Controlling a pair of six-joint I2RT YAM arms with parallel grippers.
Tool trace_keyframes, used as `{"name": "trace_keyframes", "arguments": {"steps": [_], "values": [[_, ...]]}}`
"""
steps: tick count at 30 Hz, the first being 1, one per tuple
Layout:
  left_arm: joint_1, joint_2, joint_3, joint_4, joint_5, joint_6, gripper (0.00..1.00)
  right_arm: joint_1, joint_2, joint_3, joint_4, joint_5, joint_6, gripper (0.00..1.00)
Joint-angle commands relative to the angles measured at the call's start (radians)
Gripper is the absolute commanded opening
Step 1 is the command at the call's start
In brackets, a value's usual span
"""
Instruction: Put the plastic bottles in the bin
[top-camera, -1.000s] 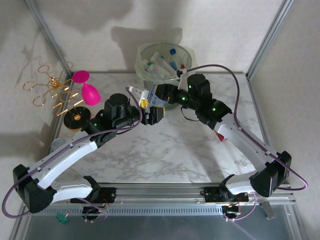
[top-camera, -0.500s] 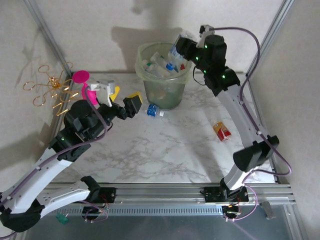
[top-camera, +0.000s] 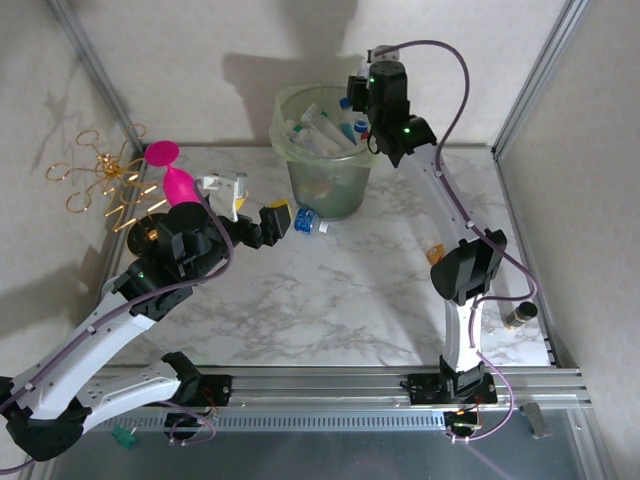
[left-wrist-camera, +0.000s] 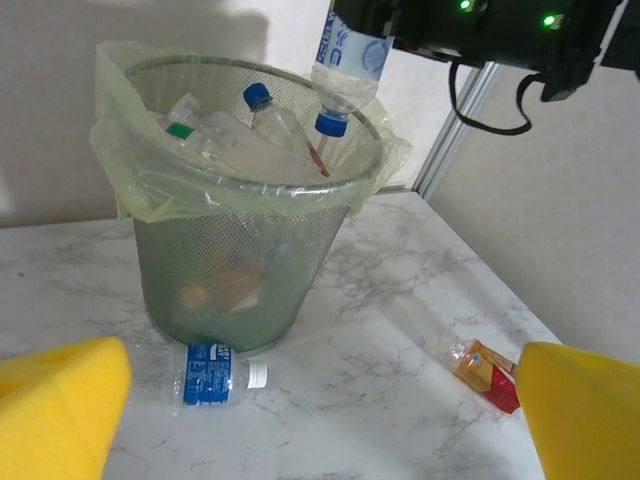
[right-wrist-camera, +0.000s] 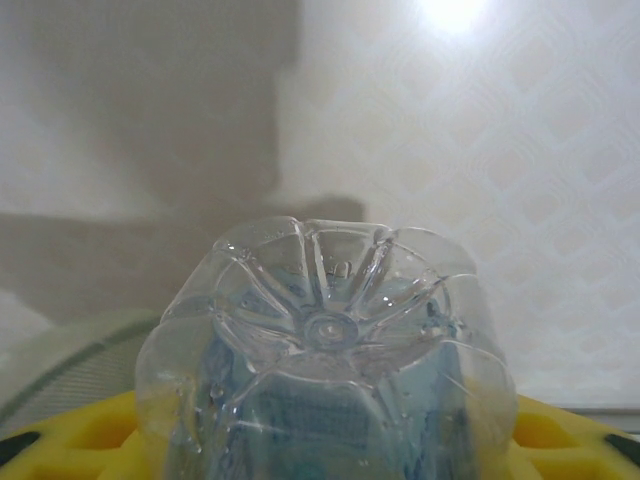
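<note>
From above, the right hand (top-camera: 353, 100) is over the bin (top-camera: 325, 185) rim, and the left hand (top-camera: 257, 210) is spread wide near the bin's foot. In the left wrist view, a clear bottle (left-wrist-camera: 345, 60) hangs cap-down above the bin, and a blue-label bottle (left-wrist-camera: 210, 372) lies on the desk (left-wrist-camera: 380, 330) just beside it. In the right wrist view, yellow pads (right-wrist-camera: 60, 440) clamp the clear bottle.

In my right wrist view the clear bottle (right-wrist-camera: 325, 370) I grip runs off the frame at 6 o'clock. Its label is a blur, and it covers most of my yellow pads (right-wrist-camera: 85, 445). In my left wrist view both fingers (left-wrist-camera: 55, 400) are cut off, at 7 and 5 o'clock. The 5 o'clock one hides part of a red-labelled bottle (left-wrist-camera: 483, 362).
</note>
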Motion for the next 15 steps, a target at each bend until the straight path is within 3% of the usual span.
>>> {"name": "trace_keyframes", "arguments": {"steps": [1, 6, 9, 10, 15], "values": [[-0.002, -0.006, -0.032, -0.019, 0.001, 0.012, 0.98, 0.042, 0.021, 0.035, 0.02, 0.082, -0.126, 0.55], [-0.003, -0.001, -0.046, -0.01, 0.008, 0.008, 0.98, 0.071, 0.093, 0.063, 0.043, 0.127, -0.204, 0.58], [-0.002, 0.004, -0.045, -0.015, 0.013, 0.008, 0.98, 0.075, 0.161, 0.137, 0.01, 0.113, -0.202, 0.81], [-0.002, 0.007, -0.047, -0.018, 0.012, 0.007, 0.98, 0.076, 0.174, 0.154, 0.008, 0.107, -0.2, 0.84], [-0.002, 0.004, -0.056, -0.019, 0.015, -0.002, 0.98, 0.076, 0.188, 0.157, 0.023, 0.059, -0.169, 0.83]]}}
